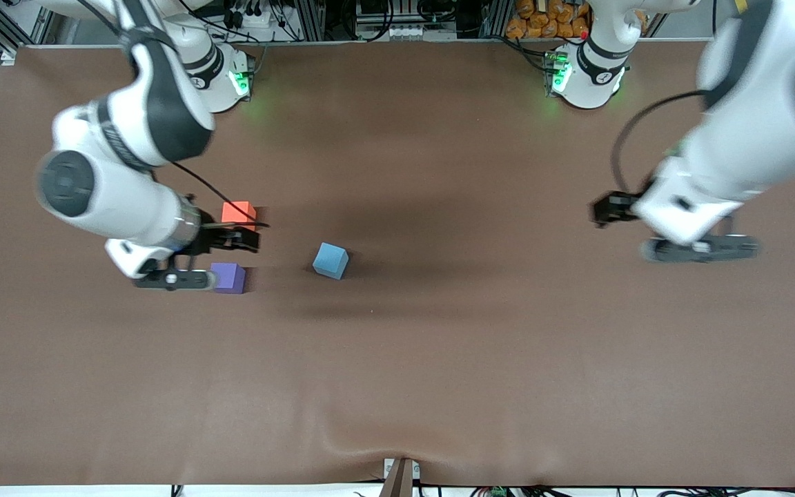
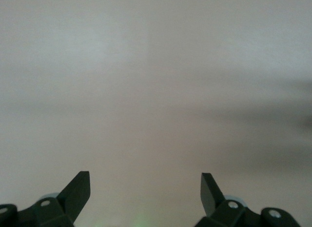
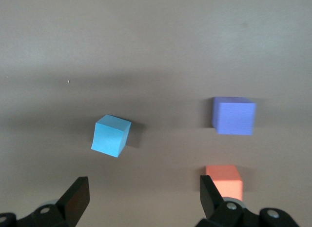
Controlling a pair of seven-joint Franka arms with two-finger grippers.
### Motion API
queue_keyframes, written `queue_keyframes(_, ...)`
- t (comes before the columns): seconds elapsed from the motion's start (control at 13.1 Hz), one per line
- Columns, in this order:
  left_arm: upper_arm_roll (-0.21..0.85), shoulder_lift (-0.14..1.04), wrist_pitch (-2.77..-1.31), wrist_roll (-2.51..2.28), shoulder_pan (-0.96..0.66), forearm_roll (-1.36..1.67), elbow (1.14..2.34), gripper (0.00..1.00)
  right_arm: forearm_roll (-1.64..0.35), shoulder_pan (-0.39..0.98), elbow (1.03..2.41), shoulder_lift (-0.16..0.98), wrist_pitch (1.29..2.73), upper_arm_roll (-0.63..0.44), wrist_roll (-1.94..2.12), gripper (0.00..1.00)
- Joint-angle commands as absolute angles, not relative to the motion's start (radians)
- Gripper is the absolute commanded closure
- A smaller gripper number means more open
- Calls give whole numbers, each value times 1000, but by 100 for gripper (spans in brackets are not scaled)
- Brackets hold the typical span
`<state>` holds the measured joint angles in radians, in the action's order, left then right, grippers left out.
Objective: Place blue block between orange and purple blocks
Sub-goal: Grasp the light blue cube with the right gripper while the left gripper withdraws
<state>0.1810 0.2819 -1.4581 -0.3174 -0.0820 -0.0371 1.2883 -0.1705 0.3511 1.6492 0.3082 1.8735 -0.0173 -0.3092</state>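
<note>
- The right gripper (image 1: pixel 214 259) hangs over the tabletop (image 1: pixel 439 359) with its fingers (image 3: pixel 78 197) spread wide and grasping nothing; the orange block (image 1: pixel 239 212) and the purple block (image 1: pixel 229 277) sit just past the fingertips, both off the same finger
- The blue block (image 1: pixel 330 260) lies alone on the tabletop, out ahead of those fingers toward the left arm's end, near the pair but clear of it and turned at a slant to them
- In the right wrist view the blue block (image 3: pixel 111 135) shows ahead of one fingertip, the purple block (image 3: pixel 233 115) ahead of the other, and the orange block (image 3: pixel 224 182) right against that second finger
- The step in hand looks like the reach for the blue block: I would line the fingers up with its slanted faces, straddle it squarely and only then clench
- The gap between orange and purple looks only slightly wider than one cube, so the drop will want a careful, straight descent
- The left gripper (image 1: pixel 673 231) waits over bare tabletop well away from the blocks, fingers (image 2: pixel 78 195) released and empty
- The surface is a plain brown mat with a slight ripple at the edge nearest the front camera; cables and rack gear line the wall by the arm bases
</note>
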Motion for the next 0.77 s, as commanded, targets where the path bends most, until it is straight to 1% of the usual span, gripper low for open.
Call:
queue_keyframes(0.0,216,158,-1538,-325,-29,-48,1469,0,-169,422,1741,314,1988,-25,-394,0)
queue_keyframes(0.15,222,39,-1676,-275,46,-48,1673,0,-163,484,1743,385,2055,-28,-449,0)
queue_keyframes(0.23,221,-19,-1721,-244,51,-46,1757,0,-155,503,1743,415,2086,-28,-486,0)
queue_keyframes(0.31,219,-41,-1721,-241,52,-46,1776,0,-143,508,1743,443,2112,-28,-512,0)
queue_keyframes(0.69,210,-72,-1681,-209,78,-44,1749,0,-91,569,1743,538,2172,-29,-633,0)
